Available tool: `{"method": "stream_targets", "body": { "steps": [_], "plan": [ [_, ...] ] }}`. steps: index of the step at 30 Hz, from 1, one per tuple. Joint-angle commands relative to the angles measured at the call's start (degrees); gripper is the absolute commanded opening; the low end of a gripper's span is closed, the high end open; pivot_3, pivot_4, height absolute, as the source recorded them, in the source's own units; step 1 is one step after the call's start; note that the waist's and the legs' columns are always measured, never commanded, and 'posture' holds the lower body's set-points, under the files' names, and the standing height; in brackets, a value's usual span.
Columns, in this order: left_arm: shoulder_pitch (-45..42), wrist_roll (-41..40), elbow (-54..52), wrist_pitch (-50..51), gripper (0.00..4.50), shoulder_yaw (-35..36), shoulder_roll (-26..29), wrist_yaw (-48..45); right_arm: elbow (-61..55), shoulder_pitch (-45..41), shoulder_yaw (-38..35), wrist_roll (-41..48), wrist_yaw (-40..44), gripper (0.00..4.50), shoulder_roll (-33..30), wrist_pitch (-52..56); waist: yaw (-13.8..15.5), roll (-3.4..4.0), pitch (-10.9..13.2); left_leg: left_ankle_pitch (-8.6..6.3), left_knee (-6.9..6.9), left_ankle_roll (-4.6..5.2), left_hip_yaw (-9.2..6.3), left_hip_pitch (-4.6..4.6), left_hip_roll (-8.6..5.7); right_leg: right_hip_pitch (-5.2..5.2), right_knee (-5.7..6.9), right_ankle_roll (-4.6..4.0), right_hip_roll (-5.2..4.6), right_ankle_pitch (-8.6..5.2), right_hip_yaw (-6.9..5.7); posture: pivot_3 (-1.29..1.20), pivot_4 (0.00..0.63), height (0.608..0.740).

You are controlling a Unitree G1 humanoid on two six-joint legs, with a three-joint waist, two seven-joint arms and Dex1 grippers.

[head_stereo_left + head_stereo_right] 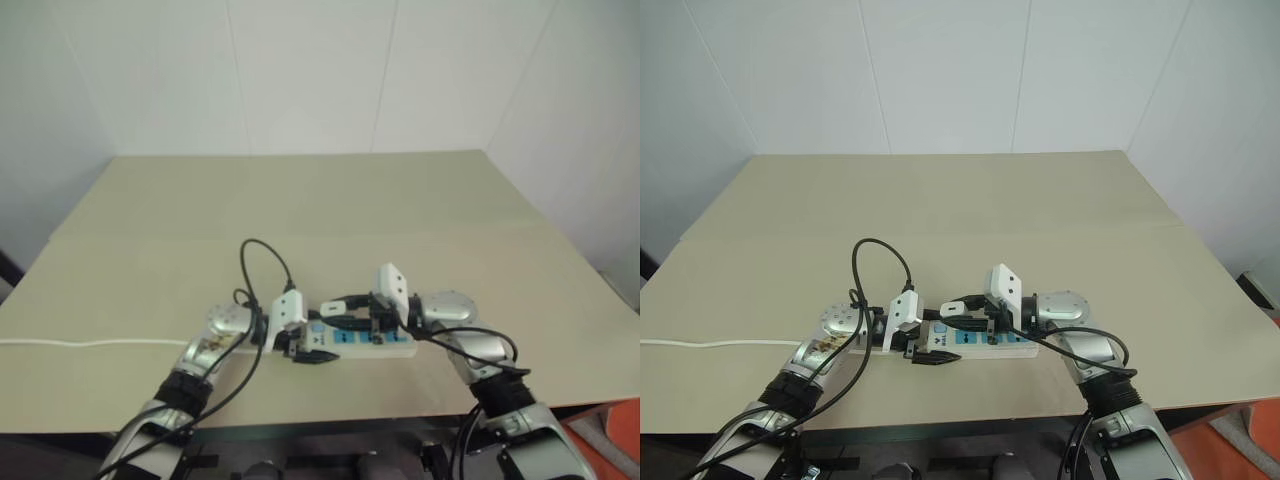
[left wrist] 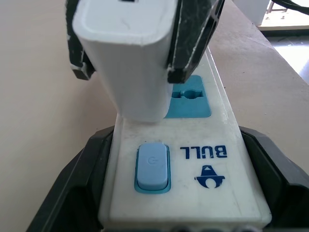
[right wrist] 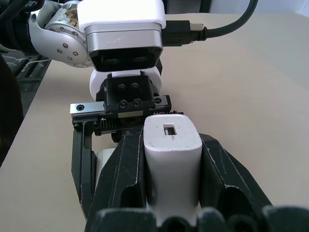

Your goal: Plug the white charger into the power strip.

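1. Nearest us, at the front edge of the tan table [image 1: 330, 190], our left gripper [image 2: 159, 183] is clamped on the switch end of the power strip [image 2: 219, 130], one black finger on each long side, holding the bar flat on the tabletop. The blue rocker switch [image 2: 153, 166] sits between the fingers, beside the printed brand name.

2. Just beyond the switch, our right gripper [image 3: 171, 193] is closed on the white charger [image 3: 171, 159], its fingers pressed against two opposite sides of the small block. In the right wrist view the charger's USB slot faces the camera, so we judge that its prongs point away, down toward the strip.

3. The charger's lower end stands over the first blue socket [image 2: 188, 99], covering much of it. We cannot tell from these views whether the prongs are in the holes or only hovering at the face.

4. As we read it, pickup, carry and rough alignment are done; what remains is to press the charger fully home, release it, then let go of the strip.

5. Farther out, a black cable [image 1: 262, 262] loops up from the left wrist, and the strip's thin white cord [image 1: 80, 343] runs off across the table to our left. Behind stand plain white walls [image 1: 300, 70].
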Motion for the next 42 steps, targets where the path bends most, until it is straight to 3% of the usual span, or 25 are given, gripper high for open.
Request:
{"method": "stream_targets", "body": {
  "steps": [1,27,42],
  "plan": [
    [0.3,0.6,-0.1,-0.1,3.31,0.0,2.4,-2.3,6.2,1.0,-1.2,-2.6,-0.3,1.19,-3.1,0.5,0.0,0.0,0.0,0.0,0.0,0.0,0.0,0.02,0.0,0.02,0.0,0.0,0.0,0.0,0.0,0.0,0.15,0.74],
    [2.4,0.1,-2.4,0.4,3.31,0.9,5.1,-2.4,8.1,3.8,-1.9,0.9,2.3,1.19,-9.3,0.0,0.0,-0.08,0.0,0.0,-0.11,0.0,0.0,0.09,0.02,0.06,-0.05,-0.03,0.01,-0.03,-0.01,0.0,0.15,0.74],
    [2.0,-0.3,-2.3,0.9,3.31,-0.2,4.9,-1.7,2.5,0.3,0.6,1.4,-0.2,1.19,-5.1,1.8,-1.3,-0.13,-0.1,0.0,-0.19,0.0,-0.01,0.2,0.1,0.07,0.02,-0.08,0.09,-0.06,0.0,0.0,0.15,0.74]
  ]
}}
